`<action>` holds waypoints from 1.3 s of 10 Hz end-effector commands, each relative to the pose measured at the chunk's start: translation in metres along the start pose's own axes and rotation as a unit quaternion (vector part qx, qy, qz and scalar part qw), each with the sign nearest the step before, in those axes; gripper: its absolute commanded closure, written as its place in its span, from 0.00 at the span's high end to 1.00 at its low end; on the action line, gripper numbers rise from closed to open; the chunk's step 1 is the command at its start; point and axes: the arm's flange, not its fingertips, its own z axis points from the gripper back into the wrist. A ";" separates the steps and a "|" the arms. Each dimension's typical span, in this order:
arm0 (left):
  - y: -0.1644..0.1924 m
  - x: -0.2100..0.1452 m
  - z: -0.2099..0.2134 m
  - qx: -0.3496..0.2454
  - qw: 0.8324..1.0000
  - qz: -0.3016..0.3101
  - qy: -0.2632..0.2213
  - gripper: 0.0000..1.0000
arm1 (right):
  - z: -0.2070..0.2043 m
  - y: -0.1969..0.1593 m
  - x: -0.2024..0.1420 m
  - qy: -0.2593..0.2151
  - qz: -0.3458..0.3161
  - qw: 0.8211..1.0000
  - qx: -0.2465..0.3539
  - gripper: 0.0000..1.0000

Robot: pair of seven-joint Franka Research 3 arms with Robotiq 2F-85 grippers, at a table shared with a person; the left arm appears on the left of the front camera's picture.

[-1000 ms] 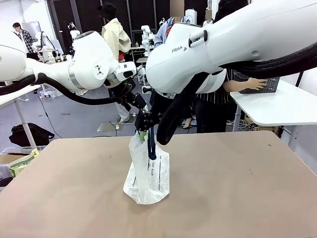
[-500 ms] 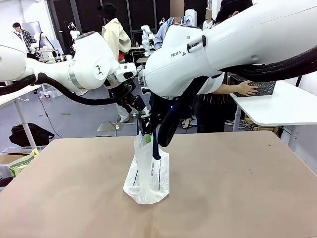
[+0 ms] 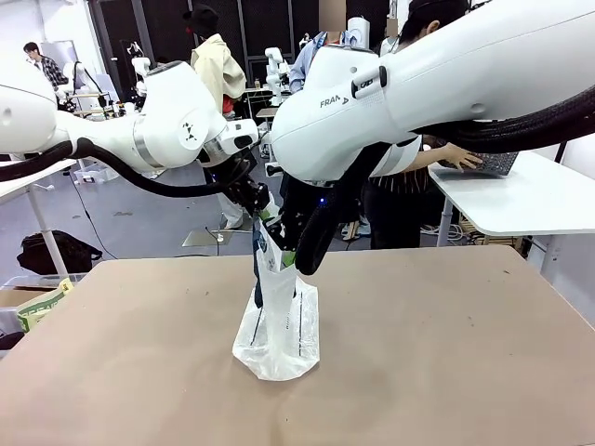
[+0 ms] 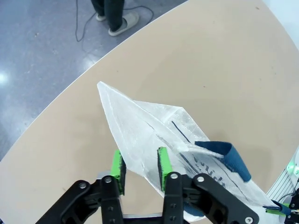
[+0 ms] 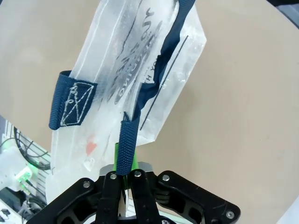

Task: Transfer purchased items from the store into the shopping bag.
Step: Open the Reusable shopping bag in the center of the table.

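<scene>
The translucent shopping bag (image 3: 276, 327) stands in the middle of the table, stretched tall. My left gripper (image 3: 263, 216) is at its top left edge; in the left wrist view the bag's plastic (image 4: 140, 126) runs between the green pads (image 4: 118, 165), which stand a little apart. My right gripper (image 5: 126, 175) is shut on a navy strap handle (image 5: 140, 102), and it hangs beside the bag's top (image 3: 284, 253) in the front view. A small reddish spot (image 5: 91, 148) shows through the plastic. The dark grey basket is on the white side table.
The brown table (image 3: 446, 353) stretches wide on both sides of the bag. Beyond the far edge a person has a hand on the dark grey basket at a white side table (image 3: 530, 200). A black bag (image 3: 54, 251) lies on the floor at the left.
Both grippers have risen a little, pulling the bag's top upward, so the bag now stands taller and narrower.
</scene>
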 end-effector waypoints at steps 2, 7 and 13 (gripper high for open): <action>0.004 0.005 0.004 -0.007 1.000 0.005 0.008 0.00 | 0.000 0.001 0.003 -0.002 -0.009 1.000 -0.009 0.00; 0.026 -0.040 0.053 0.026 1.000 0.013 -0.011 0.00 | 0.008 -0.009 0.002 -0.018 -0.042 0.998 -0.054 0.00; 0.079 -0.168 0.121 0.054 0.998 0.012 0.032 0.00 | 0.007 -0.001 0.007 -0.017 -0.071 0.994 -0.081 0.00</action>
